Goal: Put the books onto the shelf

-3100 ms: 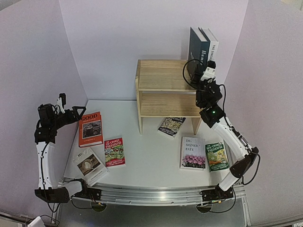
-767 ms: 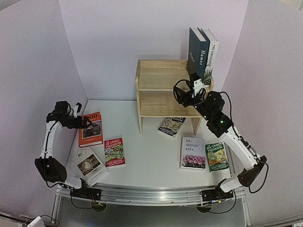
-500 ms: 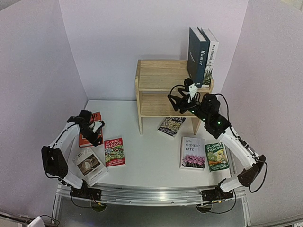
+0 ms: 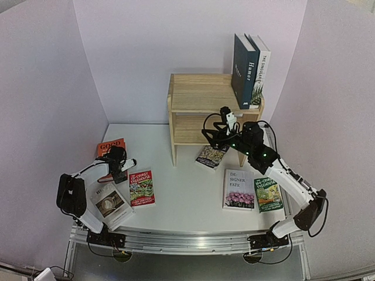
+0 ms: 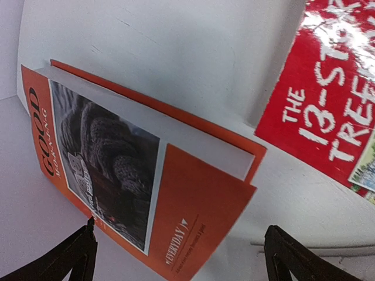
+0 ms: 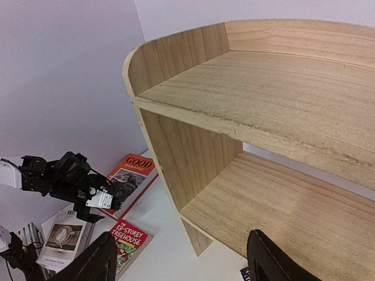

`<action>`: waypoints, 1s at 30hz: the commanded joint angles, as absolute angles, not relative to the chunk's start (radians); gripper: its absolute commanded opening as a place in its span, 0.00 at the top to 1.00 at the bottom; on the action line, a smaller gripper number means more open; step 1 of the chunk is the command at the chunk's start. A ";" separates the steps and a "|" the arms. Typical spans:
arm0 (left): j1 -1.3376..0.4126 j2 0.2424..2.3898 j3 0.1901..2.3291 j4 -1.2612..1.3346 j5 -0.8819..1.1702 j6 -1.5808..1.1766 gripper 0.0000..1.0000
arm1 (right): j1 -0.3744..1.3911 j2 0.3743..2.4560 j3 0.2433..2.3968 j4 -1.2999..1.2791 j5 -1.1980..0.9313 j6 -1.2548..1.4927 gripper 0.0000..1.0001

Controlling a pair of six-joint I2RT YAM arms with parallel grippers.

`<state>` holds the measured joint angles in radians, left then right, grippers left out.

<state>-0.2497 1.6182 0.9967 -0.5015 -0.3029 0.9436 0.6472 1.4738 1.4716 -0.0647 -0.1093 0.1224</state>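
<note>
Book in red [image 5: 328,105] just beside orange book [image 5: 146,175]

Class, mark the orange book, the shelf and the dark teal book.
orange book [image 5: 199,205]: left wrist view, plain orange part of cover.
shelf [image 6: 281,88]: right wrist view, upper board.
dark teal book [image 4: 252,82]: top external view, spine.

Bright even light, soft shadows, glare on red book [image 5: 326,99] cover
</note>
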 commanded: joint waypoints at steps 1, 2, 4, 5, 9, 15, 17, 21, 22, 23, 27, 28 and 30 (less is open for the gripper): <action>-0.252 1.700 0.973 -0.371 -0.361 1.000 0.02 | 0.656 1.473 1.467 -0.041 -0.122 0.160 0.27; -0.252 1.708 0.975 -0.357 -0.365 1.001 0.04 | 0.657 1.475 1.470 -0.041 -0.124 0.162 0.27; -0.253 1.726 0.990 -0.339 -0.373 1.004 0.13 | 0.659 1.480 1.475 -0.040 -0.128 0.165 0.27; -0.253 1.729 1.002 -0.347 -0.370 1.002 0.20 | 0.661 1.482 1.475 -0.040 -0.130 0.167 0.27; -0.252 1.725 1.042 -0.449 -0.299 0.966 0.59 | 0.669 1.490 1.471 -0.036 -0.128 0.180 0.27; -0.252 1.697 1.051 -0.529 -0.256 0.939 0.99 | 0.713 1.528 1.479 -0.034 -0.121 0.193 0.28; -0.250 1.683 1.080 -0.567 -0.244 0.922 1.00 | 0.739 1.557 1.496 -0.036 -0.115 0.205 0.28; -0.251 1.640 1.159 -0.685 -0.213 0.885 1.00 | 0.806 1.648 1.550 -0.036 -0.108 0.272 0.28; -0.251 1.624 1.182 -0.712 -0.202 0.879 1.00 | 0.821 1.673 1.564 -0.036 -0.106 0.298 0.28; -0.252 1.609 1.198 -0.745 -0.194 0.878 1.00 | 0.832 1.702 1.582 -0.038 -0.105 0.338 0.29; -0.253 1.533 1.263 -0.835 -0.170 0.886 1.00 | 0.872 1.809 1.641 -0.043 -0.105 0.480 0.32; -0.255 1.515 1.271 -0.852 -0.165 0.889 1.00 | 0.882 1.835 1.655 -0.047 -0.103 0.511 0.32; -0.268 1.482 1.285 -0.901 -0.143 0.879 1.00 | 0.893 1.891 1.690 -0.070 -0.105 0.579 0.32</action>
